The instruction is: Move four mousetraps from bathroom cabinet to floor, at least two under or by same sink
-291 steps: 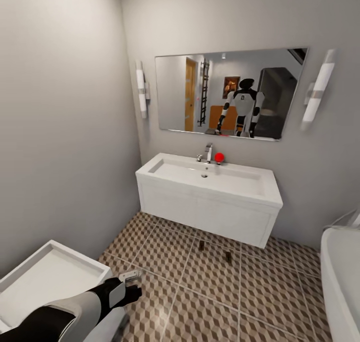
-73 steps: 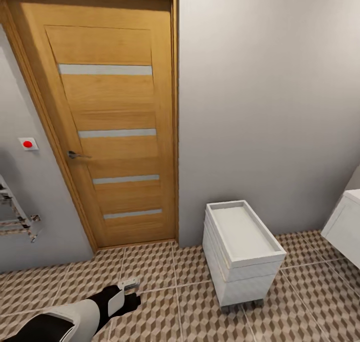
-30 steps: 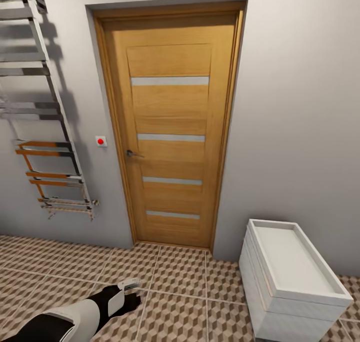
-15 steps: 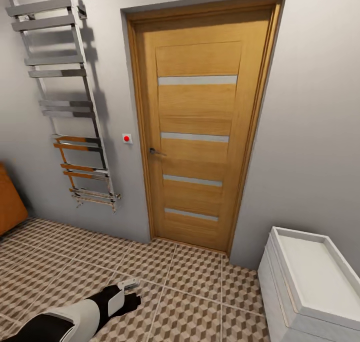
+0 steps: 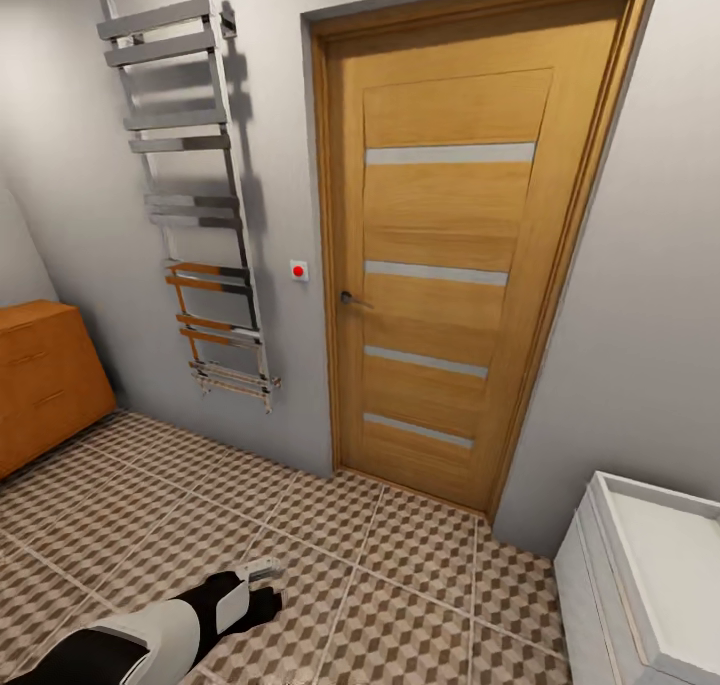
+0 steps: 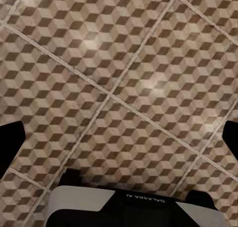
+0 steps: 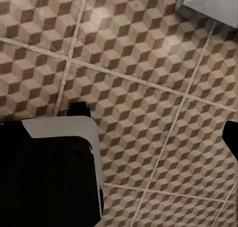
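While my left tool (image 5: 268, 583) hangs low over the bathroom floor (image 5: 400, 565), grip state unclear, the cabinet (image 5: 40, 385) far off beyond it, it could clip a drawer front when I approach.

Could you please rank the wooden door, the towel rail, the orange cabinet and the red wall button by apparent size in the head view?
1. wooden door
2. towel rail
3. orange cabinet, cut off by the frame edge
4. red wall button

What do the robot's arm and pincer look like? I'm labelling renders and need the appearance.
In the head view, the left arm has a smooth white shell over black, with a black wrist section and a pale grey-white left pincer tip. The left wrist view shows a white-and-black housing with small pale lettering.
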